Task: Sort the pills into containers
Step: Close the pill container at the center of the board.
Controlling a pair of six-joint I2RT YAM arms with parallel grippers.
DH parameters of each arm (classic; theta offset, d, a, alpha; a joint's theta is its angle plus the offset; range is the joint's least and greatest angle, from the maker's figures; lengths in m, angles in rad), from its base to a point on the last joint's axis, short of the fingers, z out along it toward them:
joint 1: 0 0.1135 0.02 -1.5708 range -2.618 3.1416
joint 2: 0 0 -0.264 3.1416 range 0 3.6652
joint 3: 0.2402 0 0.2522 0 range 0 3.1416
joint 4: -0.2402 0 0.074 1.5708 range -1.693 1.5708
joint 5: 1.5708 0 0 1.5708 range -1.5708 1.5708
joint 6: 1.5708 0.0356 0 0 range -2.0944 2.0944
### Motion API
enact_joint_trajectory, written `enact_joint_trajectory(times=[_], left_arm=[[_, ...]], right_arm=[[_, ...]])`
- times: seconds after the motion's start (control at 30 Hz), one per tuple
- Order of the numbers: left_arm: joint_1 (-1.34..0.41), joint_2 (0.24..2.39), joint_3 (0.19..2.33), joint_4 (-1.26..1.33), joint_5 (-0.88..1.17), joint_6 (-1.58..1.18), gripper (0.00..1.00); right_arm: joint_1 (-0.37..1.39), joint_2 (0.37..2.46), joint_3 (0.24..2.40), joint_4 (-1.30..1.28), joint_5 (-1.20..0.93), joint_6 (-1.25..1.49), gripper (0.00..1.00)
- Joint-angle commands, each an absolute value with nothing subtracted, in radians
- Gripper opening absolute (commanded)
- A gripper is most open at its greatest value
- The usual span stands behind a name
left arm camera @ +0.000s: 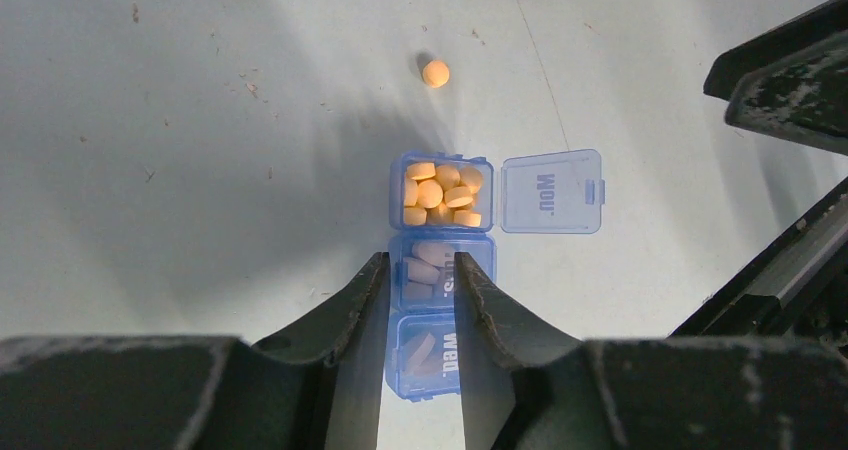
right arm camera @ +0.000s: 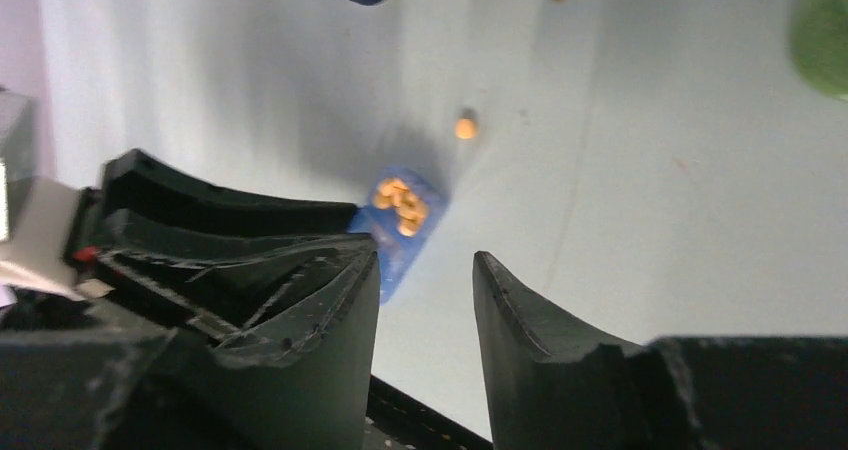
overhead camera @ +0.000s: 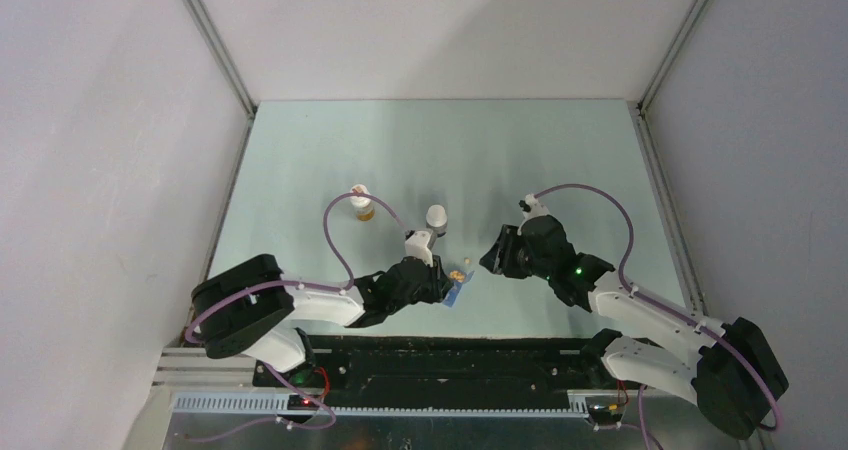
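The translucent blue pill box [left arm camera: 441,375] lies on the table, also seen in the top view [overhead camera: 455,292] and the right wrist view [right arm camera: 398,232]. Its far compartment [left arm camera: 441,192] is open, lid [left arm camera: 552,191] flipped right, and holds several orange-yellow pills. One loose pill [left arm camera: 435,73] lies beyond the box on the table; it also shows in the right wrist view [right arm camera: 465,127]. My left gripper [left arm camera: 420,262] has its jaws partly apart, tips over the closed middle compartment. My right gripper [right arm camera: 425,260] is open and empty, just right of the box [overhead camera: 492,260].
A white-capped bottle with orange contents [overhead camera: 361,202] and a second white-capped bottle [overhead camera: 436,218] stand behind the box. A green bottle [right arm camera: 822,30] shows at the right wrist view's top right. The two closed compartments hold pale oblong tablets.
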State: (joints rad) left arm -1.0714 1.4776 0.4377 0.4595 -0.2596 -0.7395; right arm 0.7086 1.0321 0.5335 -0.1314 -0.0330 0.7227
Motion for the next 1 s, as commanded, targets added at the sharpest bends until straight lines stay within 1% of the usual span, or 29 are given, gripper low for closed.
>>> enact_joint_trajectory(times=[0.0, 0.2, 0.23, 0.37, 0.43, 0.77, 0.97], left_arm=[[-1.075, 1.467, 0.42, 0.418, -0.297, -0.698, 0.33], [-1.075, 1.474, 0.426, 0.422, -0.292, -0.68, 0.33], [-1.075, 1.476, 0.426, 0.423, -0.291, -0.676, 0.33], [-1.075, 1.476, 0.431, 0.426, -0.277, -0.646, 0.33], [-1.075, 1.473, 0.434, 0.422, -0.278, -0.634, 0.33], [-1.075, 1.47, 0.434, 0.432, -0.267, -0.613, 0.33], [-1.075, 1.471, 0.421, 0.464, -0.262, -0.609, 0.33]], right_arm=[[0.689, 1.028, 0.55, -0.269, 0.015, 0.661, 0.43], [0.689, 1.104, 0.551, -0.249, -0.051, 0.643, 0.4], [0.688, 1.121, 0.551, -0.228, -0.068, 0.64, 0.4], [0.697, 1.166, 0.552, -0.112, -0.113, 0.631, 0.52], [0.697, 1.188, 0.556, -0.062, -0.121, 0.639, 0.54], [0.711, 1.342, 0.609, 0.039, -0.133, 0.654, 0.59], [0.725, 1.388, 0.62, 0.068, -0.123, 0.671, 0.61]])
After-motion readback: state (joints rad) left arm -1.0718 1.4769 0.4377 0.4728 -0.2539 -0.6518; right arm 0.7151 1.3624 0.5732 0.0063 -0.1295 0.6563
